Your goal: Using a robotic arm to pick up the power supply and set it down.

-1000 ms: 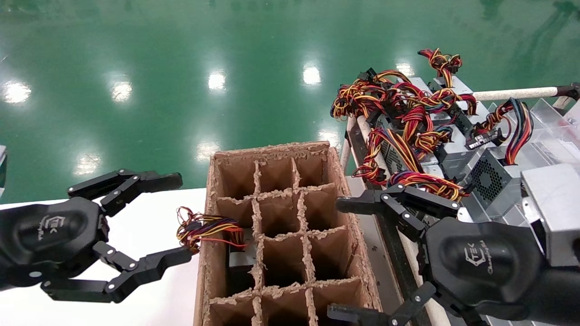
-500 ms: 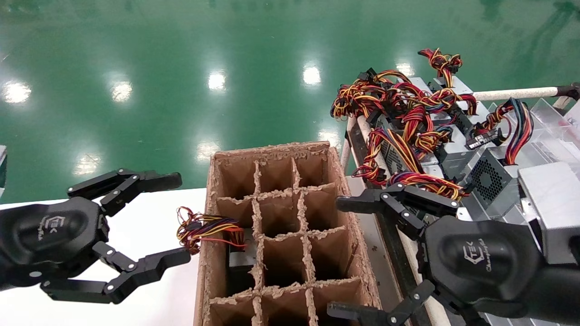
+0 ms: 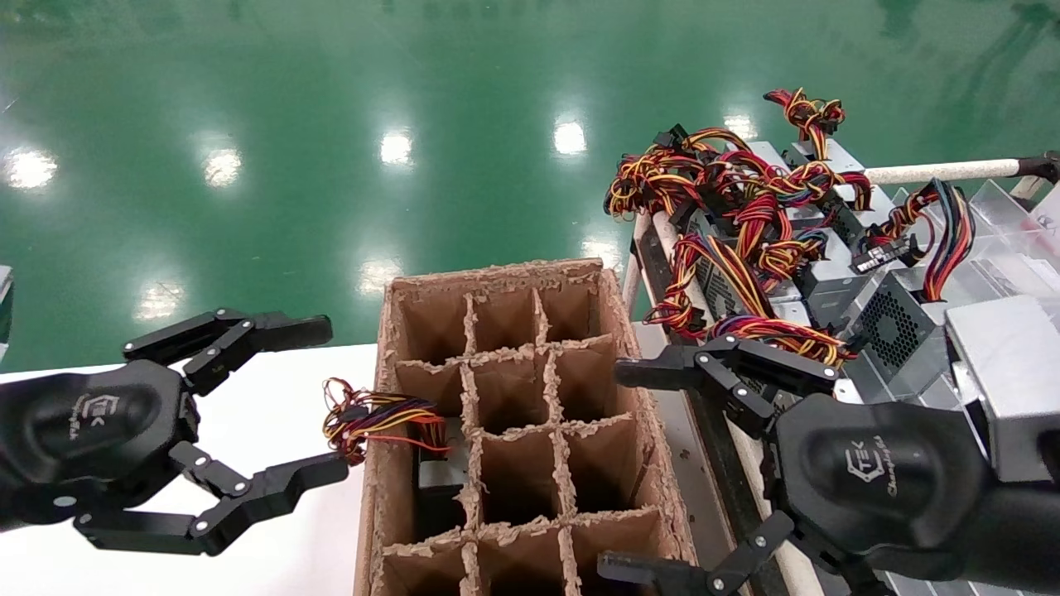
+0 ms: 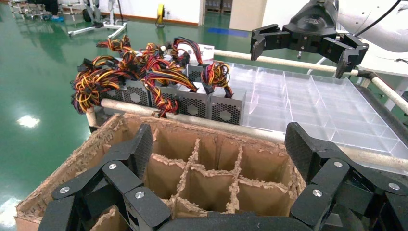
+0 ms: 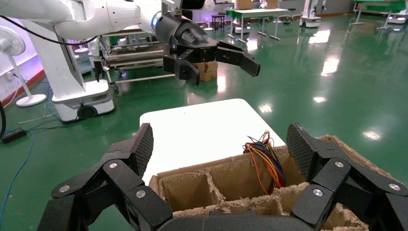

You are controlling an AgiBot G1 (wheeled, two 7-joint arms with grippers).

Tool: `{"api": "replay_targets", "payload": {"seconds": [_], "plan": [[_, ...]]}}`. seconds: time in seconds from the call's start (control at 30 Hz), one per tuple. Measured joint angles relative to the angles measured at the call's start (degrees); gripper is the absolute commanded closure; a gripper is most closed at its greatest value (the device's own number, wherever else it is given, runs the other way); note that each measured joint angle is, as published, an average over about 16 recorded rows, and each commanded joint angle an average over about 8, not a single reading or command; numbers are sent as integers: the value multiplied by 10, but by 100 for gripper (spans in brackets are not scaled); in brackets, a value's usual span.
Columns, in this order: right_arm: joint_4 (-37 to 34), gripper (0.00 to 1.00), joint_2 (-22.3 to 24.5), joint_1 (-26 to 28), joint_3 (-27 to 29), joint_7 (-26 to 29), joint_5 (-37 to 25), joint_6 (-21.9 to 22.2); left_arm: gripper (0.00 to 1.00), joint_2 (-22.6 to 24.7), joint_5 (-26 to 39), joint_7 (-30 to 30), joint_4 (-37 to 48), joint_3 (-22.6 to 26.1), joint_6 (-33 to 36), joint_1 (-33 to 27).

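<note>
The power supply [image 3: 898, 327], a silver-grey box with a round honeycomb grille, lies among several like boxes under tangled red, yellow and black wires [image 3: 745, 207] on the rack at the right. My right gripper [image 3: 614, 472] hangs open between that rack and the cardboard box [image 3: 497, 273], holding nothing. My left gripper [image 3: 331, 399] is open over the white table [image 3: 273, 389], beside the box's left wall. Another silver unit [image 3: 437, 473] sits in a left cell of the box, its wires [image 3: 373, 418] spilling over the rim. In the left wrist view the row of grilles [image 4: 226, 108] shows behind the box.
The cardboard box has a grid of torn dividers, and most cells show nothing inside. Clear plastic trays [image 3: 1010, 223] lie at the far right of the rack. A white tube rail [image 3: 936, 172] runs along the rack's back. Green floor lies beyond.
My right arm has stayed in place. The left arm, the box and the wires have not moved.
</note>
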Motion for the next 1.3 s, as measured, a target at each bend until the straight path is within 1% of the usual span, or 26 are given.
{"api": "replay_targets", "payload": {"seconds": [1.3], "plan": [[0, 0, 0, 1, -1, 0, -1, 1, 0, 0, 0, 0, 0, 0, 0, 0]]}}
